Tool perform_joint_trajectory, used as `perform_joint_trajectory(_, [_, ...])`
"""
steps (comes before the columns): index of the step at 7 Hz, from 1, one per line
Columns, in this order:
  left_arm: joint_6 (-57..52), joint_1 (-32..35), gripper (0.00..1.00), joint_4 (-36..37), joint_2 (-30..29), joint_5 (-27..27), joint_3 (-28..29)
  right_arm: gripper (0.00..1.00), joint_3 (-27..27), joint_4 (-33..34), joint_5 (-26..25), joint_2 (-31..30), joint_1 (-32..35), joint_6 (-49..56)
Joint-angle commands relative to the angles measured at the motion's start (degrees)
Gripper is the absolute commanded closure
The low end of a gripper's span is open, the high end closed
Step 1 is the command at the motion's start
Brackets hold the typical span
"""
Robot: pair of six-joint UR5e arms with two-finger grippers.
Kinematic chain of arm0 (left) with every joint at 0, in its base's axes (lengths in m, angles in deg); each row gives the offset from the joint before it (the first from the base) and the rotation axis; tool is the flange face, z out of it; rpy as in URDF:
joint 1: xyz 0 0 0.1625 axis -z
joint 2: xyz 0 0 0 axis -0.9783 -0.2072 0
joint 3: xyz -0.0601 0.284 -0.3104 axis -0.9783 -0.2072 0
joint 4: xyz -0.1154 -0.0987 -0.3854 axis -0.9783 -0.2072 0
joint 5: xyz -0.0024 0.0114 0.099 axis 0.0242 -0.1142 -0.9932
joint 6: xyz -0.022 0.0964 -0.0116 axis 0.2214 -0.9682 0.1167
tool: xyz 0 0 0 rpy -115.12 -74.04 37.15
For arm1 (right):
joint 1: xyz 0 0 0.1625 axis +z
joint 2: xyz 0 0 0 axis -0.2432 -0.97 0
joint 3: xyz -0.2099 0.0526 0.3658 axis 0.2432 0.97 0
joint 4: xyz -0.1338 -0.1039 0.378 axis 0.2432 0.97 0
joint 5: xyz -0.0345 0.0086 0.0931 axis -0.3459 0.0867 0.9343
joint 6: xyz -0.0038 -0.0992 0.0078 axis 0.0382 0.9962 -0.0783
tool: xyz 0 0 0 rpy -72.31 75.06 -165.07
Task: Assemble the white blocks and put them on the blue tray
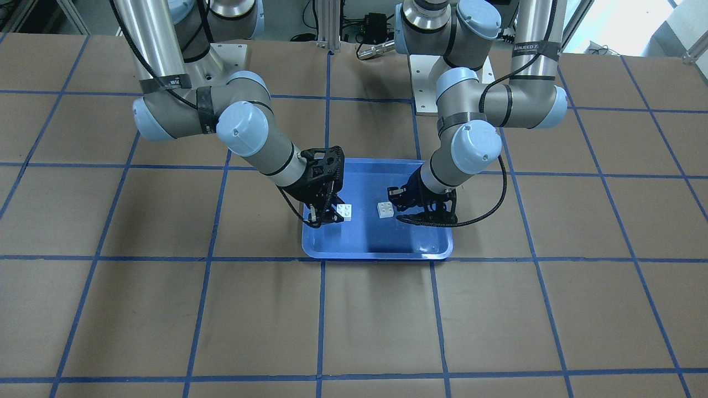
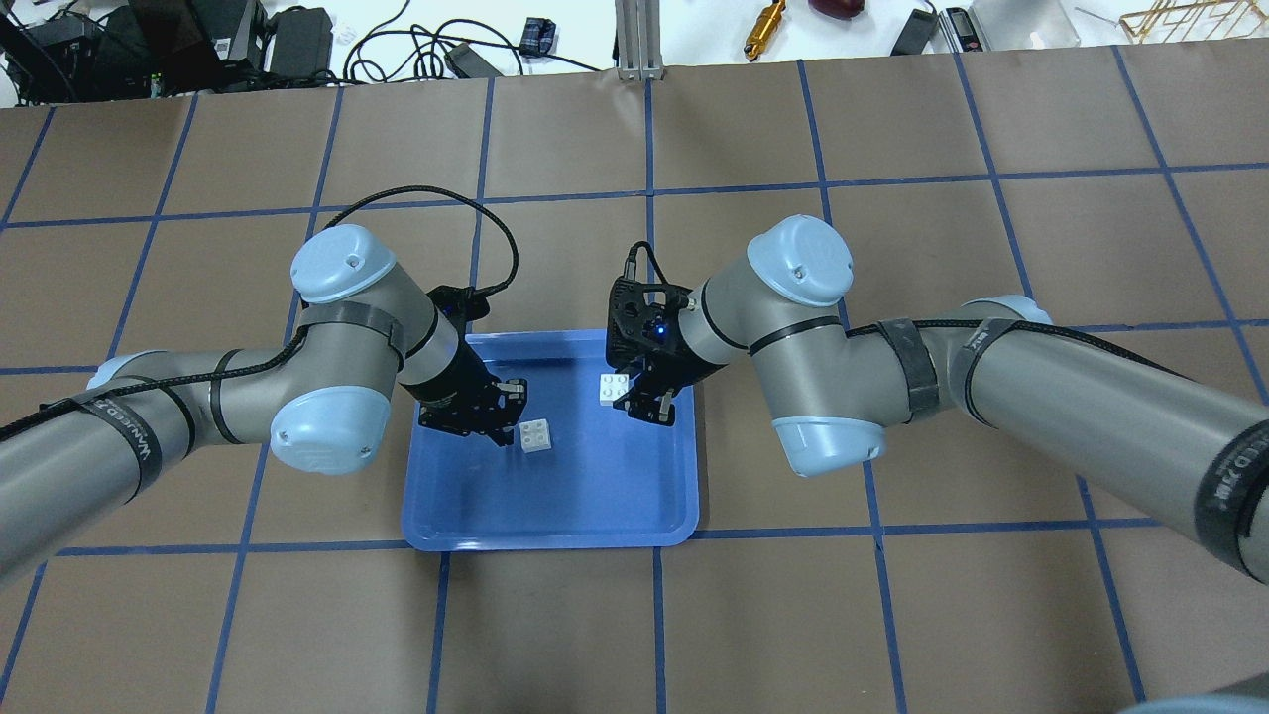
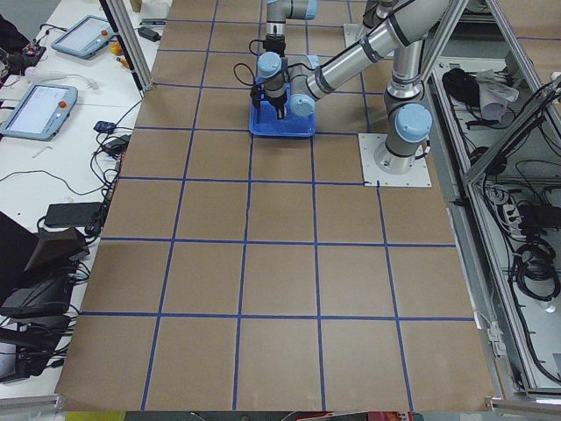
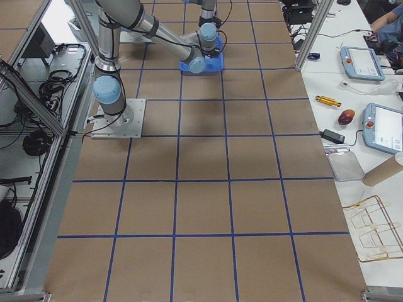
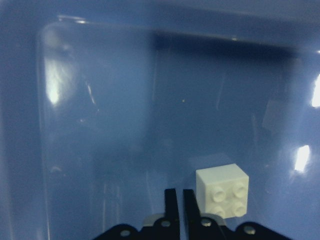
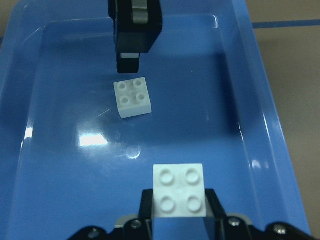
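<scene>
One white block lies inside the blue tray [image 2: 545, 540], and another is held above it. My left gripper [image 2: 508, 428] is shut and empty, its tips low over the tray floor just beside one white block [image 2: 535, 434]. In the left wrist view the closed fingers [image 5: 172, 200] stand left of that block [image 5: 222, 190]. My right gripper [image 2: 634, 399] is shut on the other white block [image 2: 612, 389]. The right wrist view shows this block [image 6: 179, 190] studs up between the two fingers [image 6: 148, 200], with the first block [image 6: 132, 97] and the left gripper [image 6: 135, 30] beyond it.
The tray [image 1: 376, 255] sits on brown table paper marked with a blue tape grid. Both arms [image 1: 243, 132] [image 1: 475, 143] bend low over the tray's sides. Tablets, cables and tools lie on side benches [image 4: 371, 94] off the table.
</scene>
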Motion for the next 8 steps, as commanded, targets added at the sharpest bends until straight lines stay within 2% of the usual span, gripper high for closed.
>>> perform_joint_trajectory(1, [0.43, 0.14, 0.84, 0.01, -0.42, 0.15, -0.13, 1.00, -0.52, 0.90, -0.15, 0.19, 2.19, -1.21])
perform_joint_trajectory(2, [0.43, 0.23, 0.84, 0.01, -0.50, 0.24, -0.21, 1.00, -0.52, 0.99, -0.15, 0.36, 2.29, -1.48])
perform_joint_trajectory(5, [0.52, 0.32, 0.85, 0.09, -1.12, 1.91, -0.21, 1.00, -0.17, 8.18, -0.15, 5.36, 2.46, -3.31])
perform_joint_trajectory(8, [0.52, 0.40, 0.85, 0.09, -1.21, 1.91, -0.30, 1.00, 0.01, 8.28, -0.15, 5.55, 4.30, -5.16])
